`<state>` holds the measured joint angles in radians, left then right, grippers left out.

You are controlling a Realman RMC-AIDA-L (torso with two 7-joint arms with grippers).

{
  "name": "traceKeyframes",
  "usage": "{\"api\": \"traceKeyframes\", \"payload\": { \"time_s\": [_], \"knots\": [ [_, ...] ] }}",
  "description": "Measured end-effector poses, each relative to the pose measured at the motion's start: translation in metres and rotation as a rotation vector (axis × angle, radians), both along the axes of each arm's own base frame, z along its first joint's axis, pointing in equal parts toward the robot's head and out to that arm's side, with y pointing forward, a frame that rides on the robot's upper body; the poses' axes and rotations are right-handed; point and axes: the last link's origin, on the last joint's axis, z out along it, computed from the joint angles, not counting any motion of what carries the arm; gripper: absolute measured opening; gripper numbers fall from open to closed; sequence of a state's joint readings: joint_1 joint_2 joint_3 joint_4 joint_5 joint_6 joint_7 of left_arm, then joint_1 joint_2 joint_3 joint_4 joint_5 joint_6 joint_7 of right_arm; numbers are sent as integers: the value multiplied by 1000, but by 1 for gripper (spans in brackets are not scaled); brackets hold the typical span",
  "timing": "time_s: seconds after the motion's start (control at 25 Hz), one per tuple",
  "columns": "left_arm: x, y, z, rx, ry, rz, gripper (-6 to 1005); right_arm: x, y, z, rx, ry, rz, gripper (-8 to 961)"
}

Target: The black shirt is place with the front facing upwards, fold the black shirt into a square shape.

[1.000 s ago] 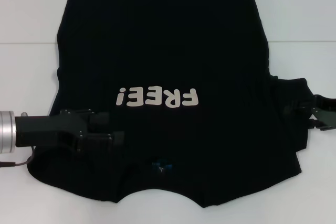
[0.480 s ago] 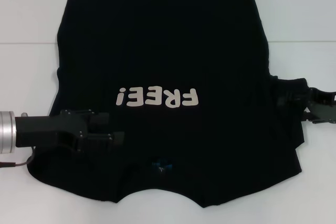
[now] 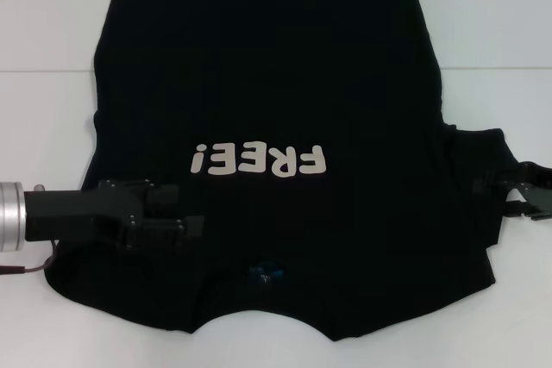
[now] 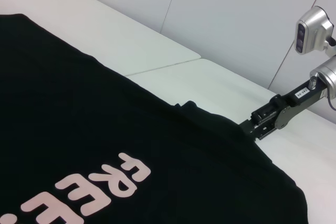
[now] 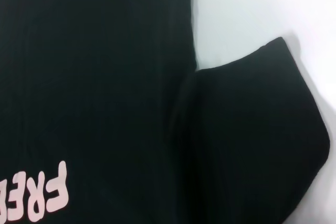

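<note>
We see right gripper point(image 3: 517, 191) slid back to sleeve hem at desk point(image 3: 52, 118) right edge, closure unclear; left gripper point(image 3: 185, 223) unmoved above black shirt point(image 3: 267, 84), closure unclear; fold not started.

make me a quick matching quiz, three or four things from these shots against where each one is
Things:
1. left claw
2. right claw
3. FREE! print
4. table

Places:
A. at the sleeve on the robot's right
B. under the shirt
C. mid-chest, upside down in the head view
D. over the shirt near its left shoulder

Pairs: 1-D, 2-A, 3-C, 4-B
</note>
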<state>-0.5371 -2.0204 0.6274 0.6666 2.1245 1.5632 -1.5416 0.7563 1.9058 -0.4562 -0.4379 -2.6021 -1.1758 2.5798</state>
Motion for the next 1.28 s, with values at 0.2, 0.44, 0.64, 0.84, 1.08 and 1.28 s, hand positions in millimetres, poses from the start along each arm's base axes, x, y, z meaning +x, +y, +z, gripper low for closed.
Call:
{"api": "traceKeyframes", "payload": {
  "time_s": [0.2, 0.44, 0.64, 0.84, 1.08, 1.28],
  "knots": [
    [1, 0, 0, 0, 0, -2, 827, -3, 1, -2, -1, 6, 7, 784],
    [1, 1, 0, 0, -1, 0, 827, -6, 3, -4, 0, 10, 15, 784],
    [2, 2, 0, -1, -1, 1, 827, -8, 4, -5, -1, 11, 19, 785],
    [3, 3, 1, -1, -1, -3, 827, -8, 4, -5, -1, 13, 15, 780],
    [3, 3, 1, -1, -2, -3, 827, -9, 4, -5, -29, -14, 30, 691],
    [4, 3, 1, -1, -2, -2, 827, -9, 3, -7, -51, -41, 25, 482]
  ]
}}
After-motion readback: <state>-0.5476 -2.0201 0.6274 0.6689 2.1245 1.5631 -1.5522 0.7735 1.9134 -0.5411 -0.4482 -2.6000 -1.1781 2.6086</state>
